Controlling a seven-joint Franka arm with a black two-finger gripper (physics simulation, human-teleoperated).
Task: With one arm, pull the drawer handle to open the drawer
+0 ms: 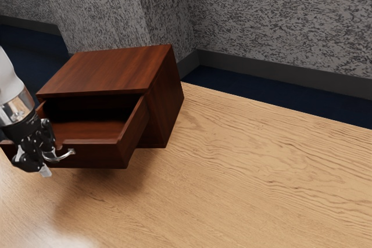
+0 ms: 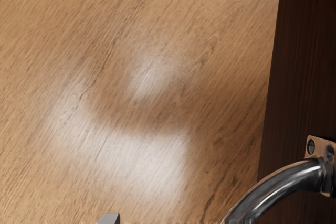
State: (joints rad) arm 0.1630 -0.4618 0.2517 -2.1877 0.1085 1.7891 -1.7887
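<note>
The drawer (image 1: 96,137) stood partly out of the cabinet (image 1: 110,71) by the table's (image 1: 244,172) far edge. Its curved steel handle (image 1: 61,155) looked rigid and slick, best taken mid-bow. The gripper (image 1: 38,164) sat at it; I couldn't tell its grip.

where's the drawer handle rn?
Exterior view's lower left: the drawer handle sits on the front of the pulled-out drawer, right beside the end effector, just above the table.

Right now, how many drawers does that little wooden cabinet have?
1. The drawer sits pulled partway out of the cabinet, toward the exterior view's lower left, its metal handle on the front. The cabinet's far sides are hidden.
</note>
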